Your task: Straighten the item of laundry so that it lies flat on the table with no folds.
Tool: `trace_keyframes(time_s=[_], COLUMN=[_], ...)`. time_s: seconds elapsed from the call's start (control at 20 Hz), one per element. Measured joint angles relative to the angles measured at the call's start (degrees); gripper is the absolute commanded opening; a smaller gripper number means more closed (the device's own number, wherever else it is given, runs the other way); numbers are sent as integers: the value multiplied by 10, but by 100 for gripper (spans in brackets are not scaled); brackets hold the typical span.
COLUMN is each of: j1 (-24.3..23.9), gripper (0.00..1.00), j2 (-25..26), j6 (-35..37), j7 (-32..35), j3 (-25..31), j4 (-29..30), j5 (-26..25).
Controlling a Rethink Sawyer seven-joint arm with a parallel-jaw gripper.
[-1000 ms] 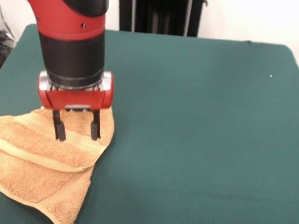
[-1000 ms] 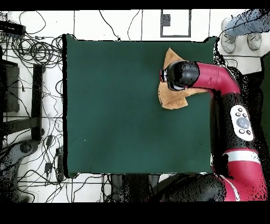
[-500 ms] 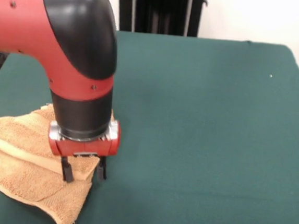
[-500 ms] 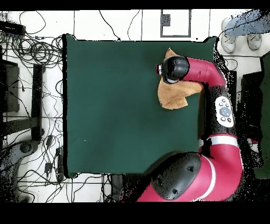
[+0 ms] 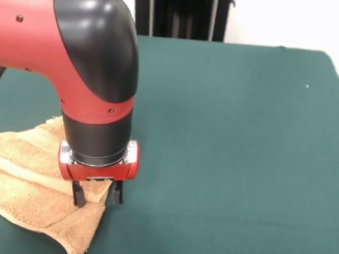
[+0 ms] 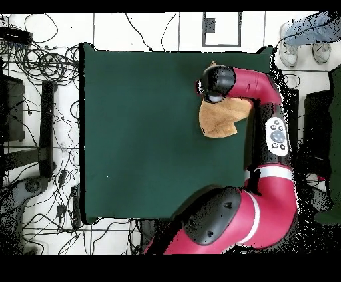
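The item of laundry (image 5: 19,176) is a tan terry towel lying folded and rumpled at the left of the green table (image 5: 234,138), with one layer doubled over another and a corner pointing toward the near edge. My gripper (image 5: 97,195) stands open at the towel's right edge, its fingertips (image 5: 78,197) down at the cloth and a folded edge between them. In the overhead view the towel (image 6: 223,120) shows as a crumpled patch near the table's (image 6: 146,133) upper right, and the arm's wrist (image 6: 216,82) covers its top part and the gripper.
A black stand (image 5: 179,12) rises behind the table's far edge. Overhead, cables (image 6: 40,66) lie on the floor to the left, and a person's legs and shoes (image 6: 303,36) show at the top right.
The arm has swung along the towel's right edge toward the near side of the front view and sunk lower. The towel's shape has barely changed.
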Motion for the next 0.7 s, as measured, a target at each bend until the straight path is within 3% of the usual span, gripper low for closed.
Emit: trace_keyframes(time_s=[0.7], j1=[36], gripper=[100], j2=[2], j6=[43], j7=[0], j3=[-31], j4=[-20], j5=[-21])
